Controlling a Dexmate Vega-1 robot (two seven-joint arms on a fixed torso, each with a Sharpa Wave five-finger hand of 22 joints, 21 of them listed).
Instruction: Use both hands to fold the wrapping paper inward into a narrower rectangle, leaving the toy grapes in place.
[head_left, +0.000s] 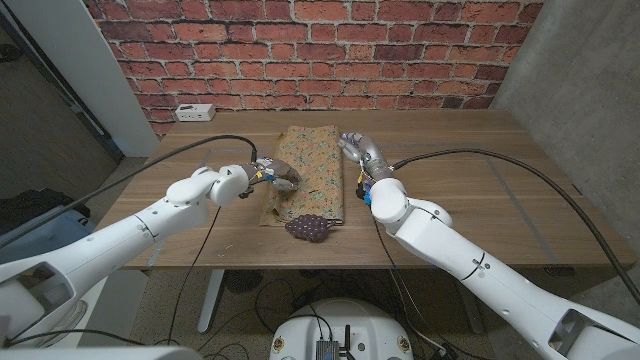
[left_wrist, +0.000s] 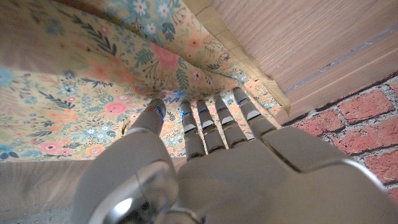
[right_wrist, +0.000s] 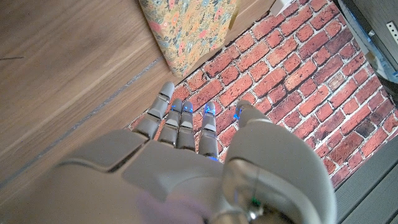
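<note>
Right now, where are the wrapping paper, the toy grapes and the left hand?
wrapping paper (head_left: 312, 170), head view, middle of the floral sheet.
toy grapes (head_left: 309, 229), head view, centre of the bunch.
left hand (left_wrist: 217, 155), left wrist view, back of hand.

Soft, even light is falling from overhead across the wooden table (head_left: 480, 190), leaving only faint shadows under the two arms and no hard glare on the wood. The head view is staying fairly sharp in the middle while straight lines are bowing slightly toward its edges. In the wrist views the left hand (left_wrist: 217, 168) and the right hand (right_wrist: 199, 168) are sitting too close to the lens and blurring at the knuckles, with a small bright glint showing on the left one's casing, while the wrapping paper (left_wrist: 93, 93) is reading crisp.
</note>
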